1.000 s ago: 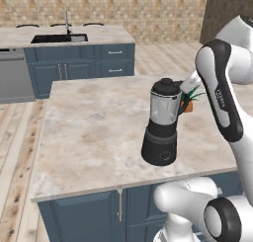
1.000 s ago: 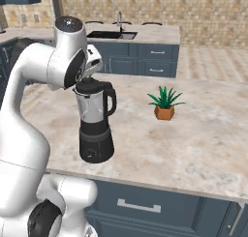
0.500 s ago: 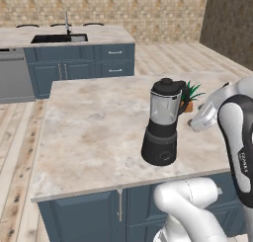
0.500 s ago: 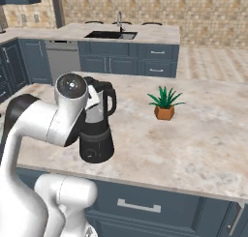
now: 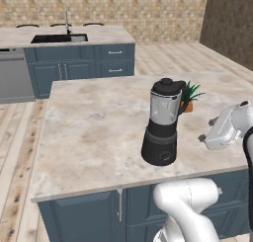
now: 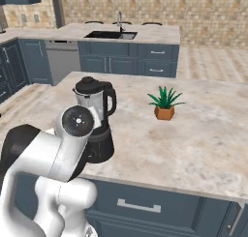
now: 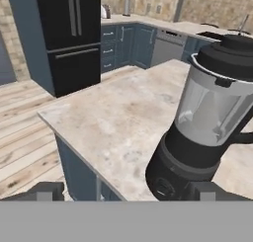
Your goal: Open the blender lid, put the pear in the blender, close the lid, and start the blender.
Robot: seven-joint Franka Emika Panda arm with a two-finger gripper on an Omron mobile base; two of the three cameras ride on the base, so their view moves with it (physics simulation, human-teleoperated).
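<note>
Your gripper (image 7: 126,190) sits low with the fingertips (image 7: 47,190) spread wide apart; nothing is held between them.

The blender (image 7: 202,122) has a clear, glassy jar over a smooth black base with a slight sheen. The blender lid (image 7: 231,56) looks matt black, perhaps plastic. The bench (image 5: 94,127) is polished, mottled beige stone. The floor (image 7: 29,137) is pale wood planking.

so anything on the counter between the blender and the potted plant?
Nothing. In the right base view the stretch of marble counter between the blender and the potted plant is bare; the two stand apart.
</note>
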